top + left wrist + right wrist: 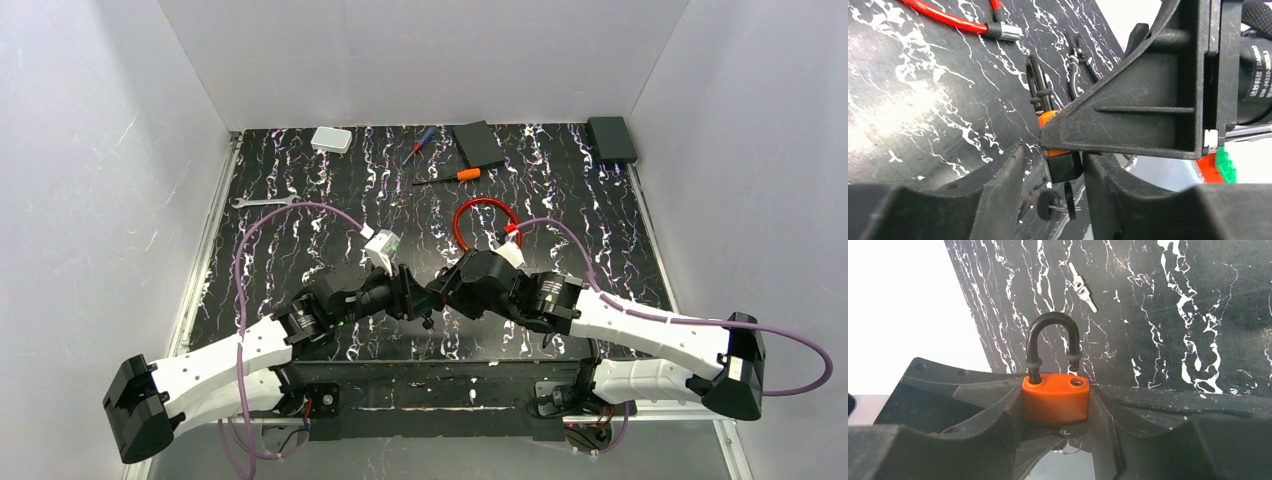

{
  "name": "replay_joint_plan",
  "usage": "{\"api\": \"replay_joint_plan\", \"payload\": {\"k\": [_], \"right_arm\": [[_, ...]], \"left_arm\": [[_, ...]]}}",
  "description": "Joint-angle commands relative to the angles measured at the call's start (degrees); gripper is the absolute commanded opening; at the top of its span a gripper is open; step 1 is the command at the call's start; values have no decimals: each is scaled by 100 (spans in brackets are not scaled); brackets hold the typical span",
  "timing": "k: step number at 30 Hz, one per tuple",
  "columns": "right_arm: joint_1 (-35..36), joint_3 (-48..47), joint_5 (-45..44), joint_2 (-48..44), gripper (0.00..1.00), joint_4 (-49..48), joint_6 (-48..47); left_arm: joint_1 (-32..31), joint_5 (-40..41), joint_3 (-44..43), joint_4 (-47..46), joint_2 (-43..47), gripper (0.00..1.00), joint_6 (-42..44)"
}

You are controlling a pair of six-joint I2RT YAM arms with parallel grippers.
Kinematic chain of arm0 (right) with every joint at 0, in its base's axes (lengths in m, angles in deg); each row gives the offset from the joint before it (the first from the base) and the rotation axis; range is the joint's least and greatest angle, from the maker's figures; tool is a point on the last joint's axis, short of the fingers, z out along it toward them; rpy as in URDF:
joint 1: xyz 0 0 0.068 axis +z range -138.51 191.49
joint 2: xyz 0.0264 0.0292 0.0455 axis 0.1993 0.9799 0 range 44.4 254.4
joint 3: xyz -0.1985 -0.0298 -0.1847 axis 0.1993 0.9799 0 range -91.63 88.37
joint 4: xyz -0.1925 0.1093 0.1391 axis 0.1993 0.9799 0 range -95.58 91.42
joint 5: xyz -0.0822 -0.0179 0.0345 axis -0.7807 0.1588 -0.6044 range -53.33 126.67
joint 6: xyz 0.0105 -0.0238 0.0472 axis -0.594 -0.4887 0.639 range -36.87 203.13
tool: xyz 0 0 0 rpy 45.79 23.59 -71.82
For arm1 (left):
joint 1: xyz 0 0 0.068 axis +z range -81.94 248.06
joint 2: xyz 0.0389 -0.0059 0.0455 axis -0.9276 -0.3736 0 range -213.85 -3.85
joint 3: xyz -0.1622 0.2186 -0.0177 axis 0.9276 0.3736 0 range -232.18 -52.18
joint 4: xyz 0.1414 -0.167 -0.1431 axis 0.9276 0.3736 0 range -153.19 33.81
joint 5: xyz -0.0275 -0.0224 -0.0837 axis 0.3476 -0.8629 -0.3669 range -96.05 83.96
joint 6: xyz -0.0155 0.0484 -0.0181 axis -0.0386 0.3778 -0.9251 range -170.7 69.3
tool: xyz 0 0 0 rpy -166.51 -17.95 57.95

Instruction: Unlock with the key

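Right gripper (1055,396) first, hard up against its own lens. Both black fingers (973,435) are pressed onto the flanks of the orange padlock (1055,402), holding it shackle-up. Look at that black shackle (1052,335): the left leg sits in the body, the right leg ends just above an empty hole, so the lock stands open. Under the orange body there's a dark base, and a bit of silvery ring (1066,450) peeks out below. Beyond, on the black, white-veined table (1173,315), some small spare keys (1082,288) lie well apart from the lock.

Over to the left wrist view. Left gripper (1053,167) comes in from below, its fingers (993,195) apart, one on each side of the padlock's black lower end. Table shows through between one finger and the lock, so there's no clamp here. The key (1069,200) is right between those fingers, hanging out of the lock's underside with its wire ring. It's dark and partly hidden, and its metal bit can't be seen. A finger of the right gripper crosses in from the right over the orange body. Top left, the red cable (948,20) runs by with its silvery end.

Now the top view. The two arms meet nose to nose at mid-table, and the lock is hidden between them. Behind them sits the cable's red loop. Farther back are an orange-handled screwdriver (455,176), a smaller screwdriver (420,146), a wrench (264,202) off to the left, a white box (331,139), a black pad (480,143) and a black box (611,138) in the far right corner.
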Motion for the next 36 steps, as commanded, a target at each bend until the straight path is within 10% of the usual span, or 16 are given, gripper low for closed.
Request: {"api": "replay_joint_plan", "payload": {"k": [1, 5, 8, 12, 14, 36], "right_arm": [[83, 114, 105, -255, 1, -766, 208], [90, 191, 16, -377, 1, -873, 156], [90, 355, -97, -591, 3, -1171, -59], [90, 737, -380, -1048, 80, -1770, -737], [90, 881, -534, -1275, 98, -1873, -1080], [90, 184, -879, -477, 85, -1210, -1379]], "left_arm": [[16, 419, -23, -349, -231, 34, -160], [14, 387, -52, -350, -301, 0, -217], [16, 377, 5, -350, -174, 0, -280], [16, 446, 211, -348, 266, 0, -280], [16, 455, 330, -350, 558, 0, -196], [15, -498, 22, -68, 452, 0, 367]]}}
